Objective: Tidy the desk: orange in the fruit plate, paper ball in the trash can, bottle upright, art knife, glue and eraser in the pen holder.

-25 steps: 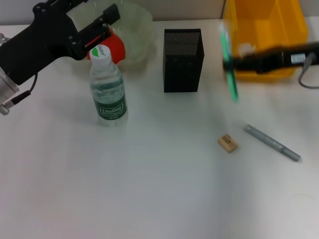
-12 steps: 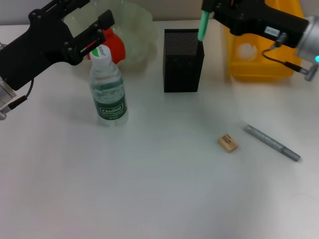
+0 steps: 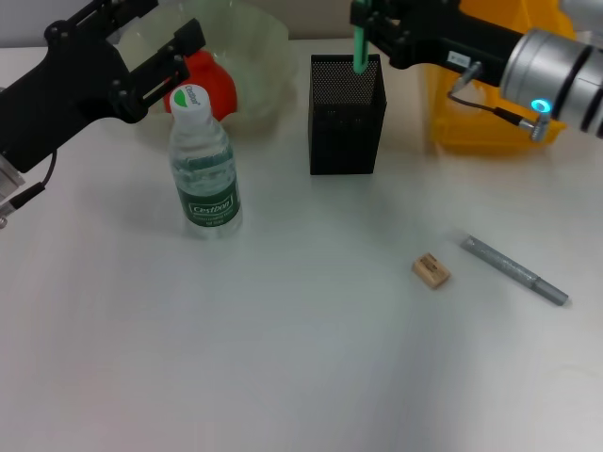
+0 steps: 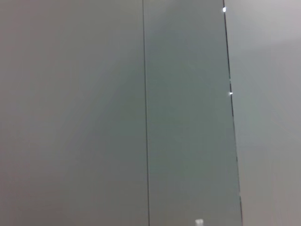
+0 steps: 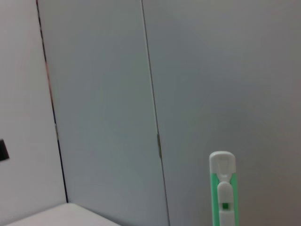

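My right gripper (image 3: pixel 366 19) is shut on the green art knife (image 3: pixel 359 52) and holds it upright, its lower end at the rim of the black mesh pen holder (image 3: pixel 346 122). The knife's green and white end shows in the right wrist view (image 5: pixel 222 188). My left gripper (image 3: pixel 151 38) is open above the orange (image 3: pixel 209 87), which lies in the clear fruit plate (image 3: pixel 259 47). The bottle (image 3: pixel 206 169) stands upright. The tan eraser (image 3: pixel 431 270) and the grey glue stick (image 3: pixel 514 269) lie on the desk at the right. The paper ball is hidden.
The yellow trash can (image 3: pixel 490 94) stands at the back right, partly behind my right arm. The left wrist view shows only a grey wall. Bare white desk lies toward the front.
My right gripper has carried the art knife left from over the trash can to the top of the pen holder. My left arm has drawn back slightly to the left.
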`<state>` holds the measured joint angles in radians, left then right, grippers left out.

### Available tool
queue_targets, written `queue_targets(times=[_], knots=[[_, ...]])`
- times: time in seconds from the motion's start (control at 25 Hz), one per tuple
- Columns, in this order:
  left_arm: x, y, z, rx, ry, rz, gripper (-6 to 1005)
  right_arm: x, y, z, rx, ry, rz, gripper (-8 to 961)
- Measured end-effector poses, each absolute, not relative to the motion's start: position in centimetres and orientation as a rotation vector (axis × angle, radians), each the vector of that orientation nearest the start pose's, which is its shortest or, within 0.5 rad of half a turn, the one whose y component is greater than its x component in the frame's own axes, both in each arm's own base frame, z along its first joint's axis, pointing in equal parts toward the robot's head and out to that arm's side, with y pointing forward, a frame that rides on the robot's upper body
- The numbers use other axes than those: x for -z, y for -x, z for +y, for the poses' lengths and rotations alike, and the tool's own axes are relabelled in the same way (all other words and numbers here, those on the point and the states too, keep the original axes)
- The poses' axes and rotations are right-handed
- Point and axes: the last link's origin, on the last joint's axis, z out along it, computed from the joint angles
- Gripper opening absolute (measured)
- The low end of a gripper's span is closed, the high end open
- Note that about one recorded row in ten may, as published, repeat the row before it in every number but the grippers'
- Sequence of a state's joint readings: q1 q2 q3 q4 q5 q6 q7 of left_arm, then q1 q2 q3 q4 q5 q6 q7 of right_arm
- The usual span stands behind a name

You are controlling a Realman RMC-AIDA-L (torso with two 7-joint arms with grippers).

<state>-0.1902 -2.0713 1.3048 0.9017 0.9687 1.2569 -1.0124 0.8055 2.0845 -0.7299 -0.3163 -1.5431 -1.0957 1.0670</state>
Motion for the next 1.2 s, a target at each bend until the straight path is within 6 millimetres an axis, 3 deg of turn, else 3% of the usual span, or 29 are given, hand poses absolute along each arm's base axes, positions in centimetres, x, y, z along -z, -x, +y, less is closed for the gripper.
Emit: queue_targets(times=[0.28,0.8,1.04,1.2], knots=[[-3.2,23.7,31.7,1.081,2.168,-0.278,660,4.1,-19.1,42.7,-0.818,2.367,0.507,283],[-3.2,23.5,32.0,1.103,2.159,-0.283,660,4.2,-20.8,41.7,-0.81,2.36,0.569,308],[-3.1,22.7,32.4,1.122,2.172,-0.268,660,3.4,-20.8,40.6,-0.869,2.423,0.616,458],[-2.9,22.3,32.7,1.13,2.181,-0.261,661,2.3,-20.4,39.4,-0.884,2.505,0.648,509]])
